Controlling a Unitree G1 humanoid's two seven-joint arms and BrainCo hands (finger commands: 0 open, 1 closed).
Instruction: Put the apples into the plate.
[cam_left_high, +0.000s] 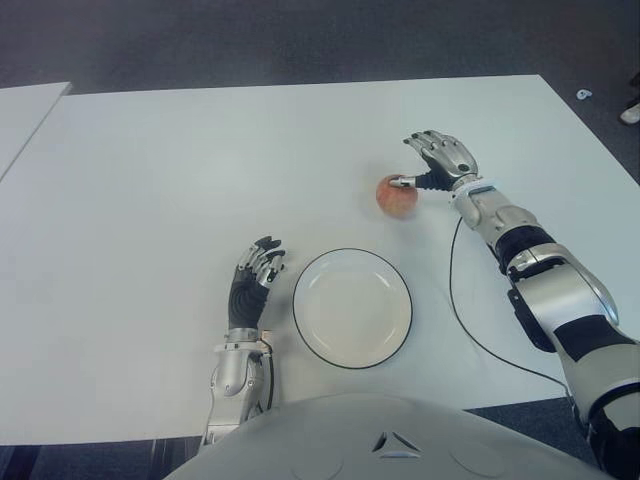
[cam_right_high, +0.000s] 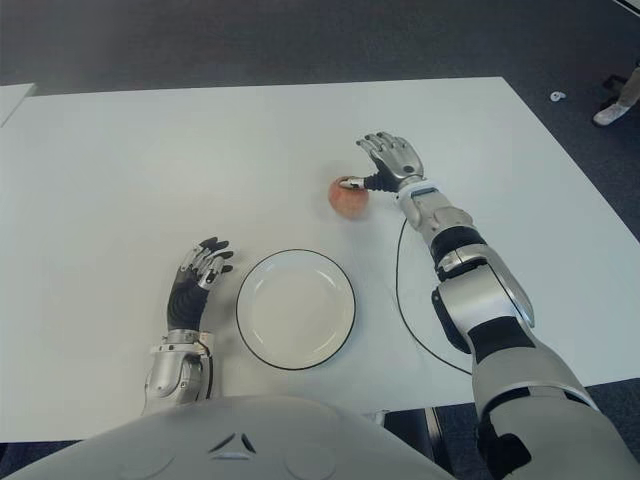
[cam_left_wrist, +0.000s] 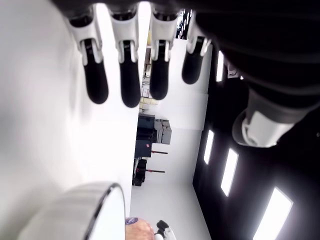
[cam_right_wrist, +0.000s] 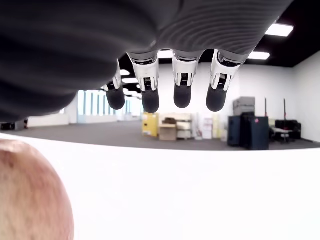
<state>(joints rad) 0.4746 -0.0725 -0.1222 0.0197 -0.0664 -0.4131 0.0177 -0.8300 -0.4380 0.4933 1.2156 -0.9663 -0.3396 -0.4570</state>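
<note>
One reddish apple (cam_left_high: 395, 197) sits on the white table (cam_left_high: 180, 170), a little beyond the plate's far right edge. The white plate (cam_left_high: 352, 306) with a thin dark rim holds nothing. My right hand (cam_left_high: 437, 158) is just right of the apple, fingers spread open, with the thumb tip touching the apple's top. In the right wrist view the apple (cam_right_wrist: 30, 195) shows beside the palm, outside the straight fingers (cam_right_wrist: 182, 90). My left hand (cam_left_high: 255, 272) shows just left of the plate, fingers relaxed and holding nothing.
A thin black cable (cam_left_high: 470, 320) runs across the table from my right forearm toward the near edge. A second white table (cam_left_high: 20, 110) stands at the far left. Dark carpet lies beyond the table's far edge.
</note>
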